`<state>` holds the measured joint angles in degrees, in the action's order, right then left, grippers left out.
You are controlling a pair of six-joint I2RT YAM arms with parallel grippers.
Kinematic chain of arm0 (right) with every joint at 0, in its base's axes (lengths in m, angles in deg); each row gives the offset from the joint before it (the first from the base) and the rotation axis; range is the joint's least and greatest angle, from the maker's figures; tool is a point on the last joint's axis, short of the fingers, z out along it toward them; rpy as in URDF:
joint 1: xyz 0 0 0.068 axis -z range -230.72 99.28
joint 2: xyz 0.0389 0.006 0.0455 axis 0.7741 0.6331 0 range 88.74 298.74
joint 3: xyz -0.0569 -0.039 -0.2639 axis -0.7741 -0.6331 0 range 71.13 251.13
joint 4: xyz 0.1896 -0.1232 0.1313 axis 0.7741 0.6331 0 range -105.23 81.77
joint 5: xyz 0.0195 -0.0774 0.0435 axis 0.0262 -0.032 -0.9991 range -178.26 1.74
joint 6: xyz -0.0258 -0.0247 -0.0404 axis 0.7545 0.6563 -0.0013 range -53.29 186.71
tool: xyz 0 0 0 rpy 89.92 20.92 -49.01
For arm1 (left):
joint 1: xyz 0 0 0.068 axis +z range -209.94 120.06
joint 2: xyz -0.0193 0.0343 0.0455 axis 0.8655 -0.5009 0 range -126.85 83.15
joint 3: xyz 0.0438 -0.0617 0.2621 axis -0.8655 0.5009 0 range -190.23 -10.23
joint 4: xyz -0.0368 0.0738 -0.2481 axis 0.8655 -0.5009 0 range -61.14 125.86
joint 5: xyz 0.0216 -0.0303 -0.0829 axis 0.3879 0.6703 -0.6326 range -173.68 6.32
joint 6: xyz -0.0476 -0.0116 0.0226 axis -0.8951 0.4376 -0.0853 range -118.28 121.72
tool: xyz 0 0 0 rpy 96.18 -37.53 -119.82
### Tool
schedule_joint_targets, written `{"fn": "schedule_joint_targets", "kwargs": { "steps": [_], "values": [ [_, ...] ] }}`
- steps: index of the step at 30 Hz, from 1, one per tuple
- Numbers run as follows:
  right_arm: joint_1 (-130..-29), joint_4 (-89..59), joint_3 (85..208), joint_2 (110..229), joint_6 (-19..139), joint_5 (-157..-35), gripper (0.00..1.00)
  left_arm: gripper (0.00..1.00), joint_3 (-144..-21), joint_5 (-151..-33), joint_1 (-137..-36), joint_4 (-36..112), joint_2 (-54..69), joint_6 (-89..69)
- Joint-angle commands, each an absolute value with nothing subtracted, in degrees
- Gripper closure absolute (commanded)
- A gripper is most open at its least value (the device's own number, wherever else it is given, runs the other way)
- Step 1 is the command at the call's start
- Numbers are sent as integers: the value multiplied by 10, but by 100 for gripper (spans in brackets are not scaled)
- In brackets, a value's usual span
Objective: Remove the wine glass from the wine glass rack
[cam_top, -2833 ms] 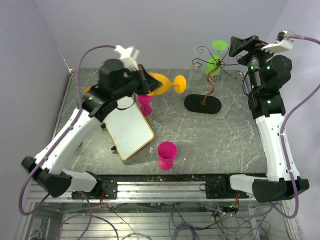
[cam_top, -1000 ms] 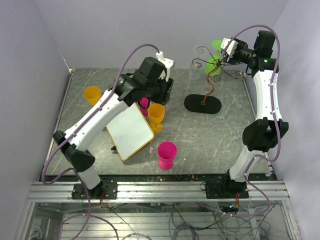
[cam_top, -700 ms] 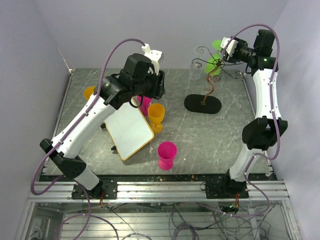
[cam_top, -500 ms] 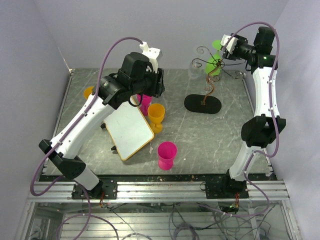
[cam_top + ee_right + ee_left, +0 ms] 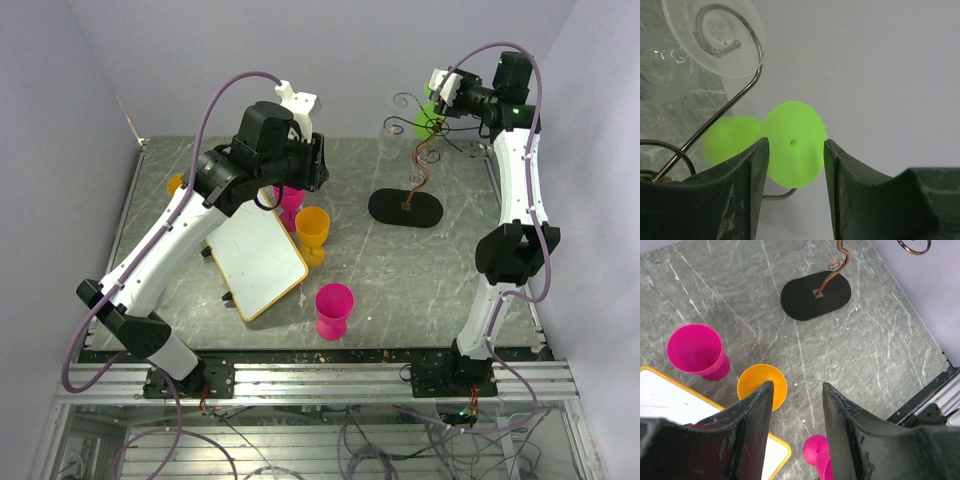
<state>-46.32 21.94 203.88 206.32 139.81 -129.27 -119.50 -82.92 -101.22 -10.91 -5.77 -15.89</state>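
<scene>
**Right claw** (image 5: 795, 148): the fingers were partly open and gripped nothing. The round foot of the green wine glass (image 5: 792, 160) lay face-on in the gap between the two fingertips, just beyond them (contact with either finger could not be confirmed). The bowl of the glass showed as a green blur past the finger on the view's left. The glass sat in the upper wire arms of the wine glass rack (image 5: 405, 209), and one wire ran out from behind that same finger. Above the claw and to its left, a clear glass (image 5: 715, 35) hung with its foot seated in a spiral arm of the rack.

**Left claw** (image 5: 796, 386): the fingers were parted about as wide as the right claw's. The claw was empty and pointed more level than down, over the table (image 5: 880, 355).

- An orange cup (image 5: 761, 386) stood upright directly under the tip of the finger on the view's left.
- A pink cup (image 5: 694, 349) stood further out on that side.
- A second pink cup (image 5: 817, 452) showed between the finger bases.
- A white board (image 5: 665, 405) with a yellow rim lay beside the left-side finger.
- The black oval base of the rack lay ahead of the claw, well apart from it.
</scene>
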Motion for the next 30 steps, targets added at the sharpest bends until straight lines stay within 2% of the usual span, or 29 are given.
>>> {"fn": "schedule_joint_targets", "kwargs": {
  "steps": [1,8,15,17,23,26,30],
  "values": [
    [-471,224,2059,2076,1395,-1293,52,46,-1191,-847,-1006,-86,-37,-163],
    [-481,232,2074,2086,1395,-1277,51,46,-1187,-858,-1000,-84,-36,-165],
    [-481,134,2025,2048,1304,-1275,47,46,-1184,-865,-997,-82,-35,-167],
    [-480,111,2026,2029,1269,-1264,45,46,-1181,-867,-997,-82,-32,-169],
    [-480,-35,1970,1980,1066,-1185,28,45,-1161,-871,-996,-71,-16,-178],
    [-481,-86,1931,1945,967,-1139,32,45,-1154,-881,-996,-61,-12,-184],
    [-486,-189,1811,1865,811,-1048,41,46,-1140,-899,-997,-44,-4,-198]
  ]
}}
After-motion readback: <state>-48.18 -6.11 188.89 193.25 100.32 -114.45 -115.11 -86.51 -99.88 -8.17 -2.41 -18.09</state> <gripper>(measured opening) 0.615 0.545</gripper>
